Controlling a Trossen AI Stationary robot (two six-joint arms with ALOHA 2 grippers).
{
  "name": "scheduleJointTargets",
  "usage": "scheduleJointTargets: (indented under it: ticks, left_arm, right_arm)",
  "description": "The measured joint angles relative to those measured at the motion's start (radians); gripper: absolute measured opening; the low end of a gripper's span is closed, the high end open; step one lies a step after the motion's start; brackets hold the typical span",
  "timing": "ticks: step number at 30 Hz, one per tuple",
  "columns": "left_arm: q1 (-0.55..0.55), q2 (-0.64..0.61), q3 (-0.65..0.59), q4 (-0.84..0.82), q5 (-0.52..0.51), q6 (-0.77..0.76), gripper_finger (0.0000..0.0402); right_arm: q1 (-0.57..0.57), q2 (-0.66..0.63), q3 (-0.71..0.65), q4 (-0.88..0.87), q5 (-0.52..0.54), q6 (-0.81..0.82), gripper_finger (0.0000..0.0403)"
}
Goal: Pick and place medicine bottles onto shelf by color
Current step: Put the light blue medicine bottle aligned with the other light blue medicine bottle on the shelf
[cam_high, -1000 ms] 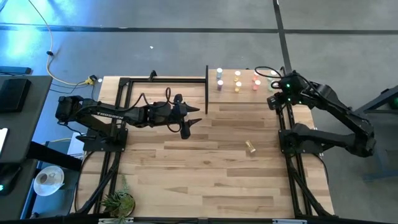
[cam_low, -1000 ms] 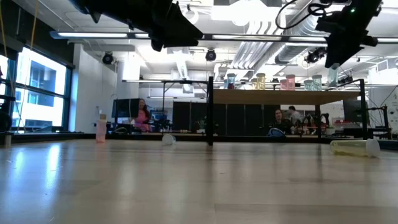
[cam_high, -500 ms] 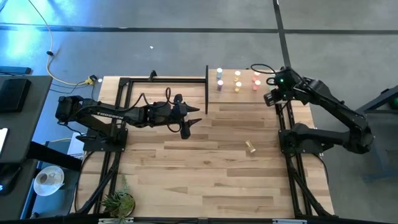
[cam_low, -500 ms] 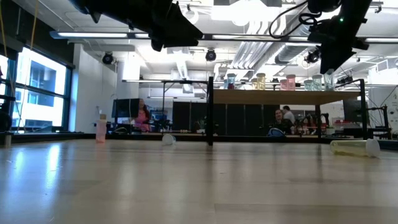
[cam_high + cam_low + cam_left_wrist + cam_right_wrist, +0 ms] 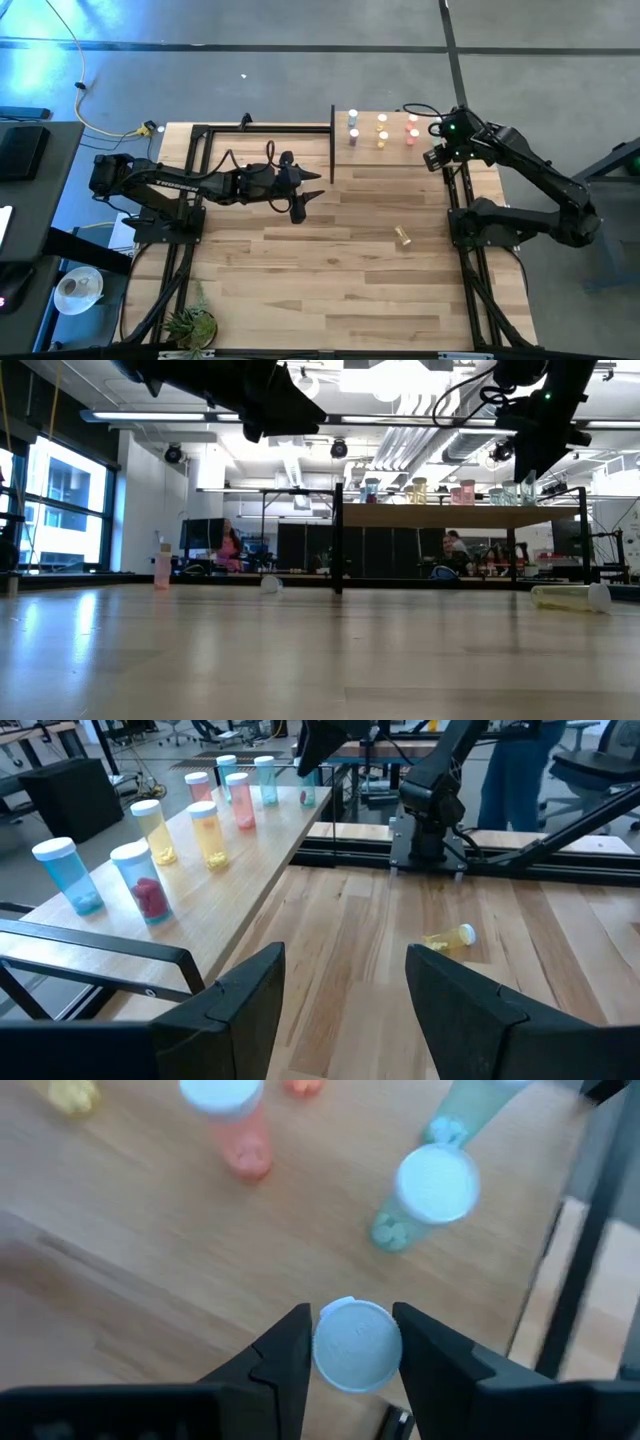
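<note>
Risk: right claw (image 5: pixel 348 1342) hugging green bottle (image 5: pixel 357 1345) over shelf (image 5: pixel 150 1240), maybe loosening | could topple neighbours | left claw (image 5: pixel 340 990) released, idle.

We see a grey floor (image 5: pixel 300 70) around the plank counter (image 5: pixel 330 270), with a yellow cable (image 5: pixel 85 100) trailing across it and a small potted plant (image 5: pixel 190 325) at one corner. Beyond, tall windows (image 5: pixel 60 510) glow at one side, ceiling ducts (image 5: pixel 420 440) run overhead, and people sit at distant desks (image 5: pixel 455 550).
</note>
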Motion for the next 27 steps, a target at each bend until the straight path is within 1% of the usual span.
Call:
scheduleJointTargets:
  ticks: [7, 14, 18, 27]
  left_arm:
    - [0.000, 0.000, 0.000, 0.000, 0.000, 0.032, 0.0198]
    - [0.000, 0.000, 0.000, 0.000, 0.000, 0.033, 0.0198]
    - [0.000, 0.000, 0.000, 0.000, 0.000, 0.033, 0.0198]
    - [0.000, 0.000, 0.000, 0.000, 0.000, 0.033, 0.0198]
  right_arm:
    - [0.000, 0.000, -0.001, -0.003, 0.002, 0.000, 0.0146]
    - [0.000, -0.001, 0.000, 0.003, 0.012, -0.016, 0.0146]
    - [0.000, -0.001, 0.000, 0.008, 0.043, -0.027, 0.0146]
    - [0.000, -0.001, 0.002, 0.023, 0.044, -0.041, 0.0146]
